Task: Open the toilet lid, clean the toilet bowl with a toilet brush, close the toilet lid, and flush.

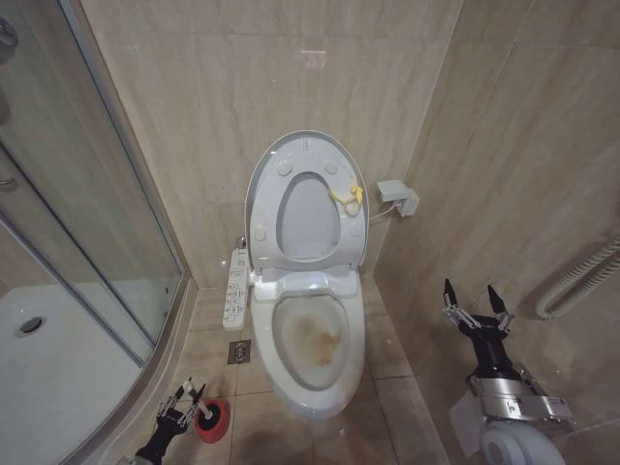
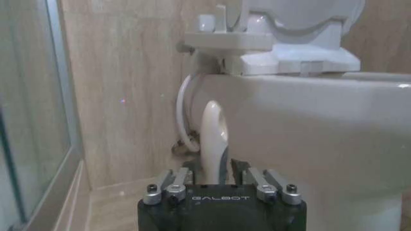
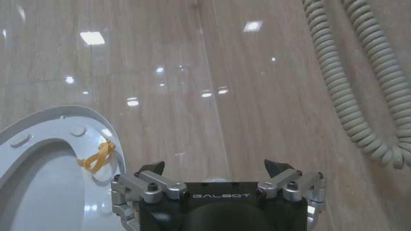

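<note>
The left gripper is low at the floor on the left side of the toilet, directly over the round red holder, and its arm reaches down from the lower edge of the head view. In the left wrist view its fingers stand close on both sides of the white handle of the toilet brush, but the gripper is still open around this handle, just closing on it; the handle stands upright beside the outer wall of the bowl. The right gripper is raised at the right side, near the tiled wall and well apart from the toilet, with its two black fingertips spread wide and nothing between them. There is one toilet, one brush and one holder. The toilet lid is one glossy white oval, standing upright against the back wall with the ring seat lifted against it; round bumpers show on its underside and a small yellow loop hangs at its right edge. The toilet bowl is open below it, white ceramic with yellowish-brown stain inside. A white control panel with buttons is at the left side of the bowl. One coiled hose hangs on the right wall.
</note>
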